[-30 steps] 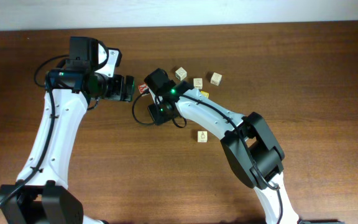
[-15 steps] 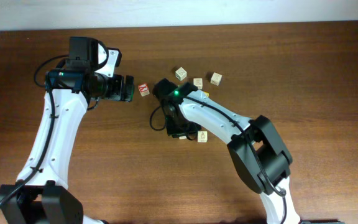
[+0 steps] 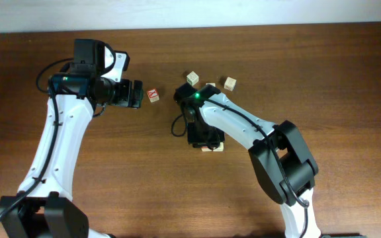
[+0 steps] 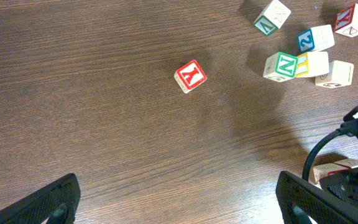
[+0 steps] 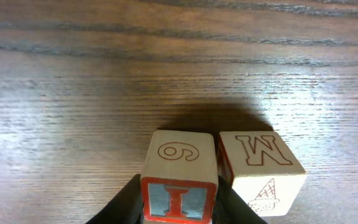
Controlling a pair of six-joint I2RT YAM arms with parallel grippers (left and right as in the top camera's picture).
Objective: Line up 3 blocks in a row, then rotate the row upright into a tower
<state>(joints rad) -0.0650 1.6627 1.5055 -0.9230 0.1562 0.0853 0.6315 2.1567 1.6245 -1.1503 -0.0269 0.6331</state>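
Right wrist view: my right gripper, swung down from the Y block now at its 10 o'clock, pinches a red-framed block, with the M block just beside at 3 o'clock. I judge a rotation under way. Left gripper hangs wide open, empty.

Overhead's looking straight down on the whole counter. My left wrist view rides high, facing ahead of the left end effector. Right wrist's in close, sharing with overhead the red-edged block at the right end effector.

Y block alone; 9 block, M block touching.
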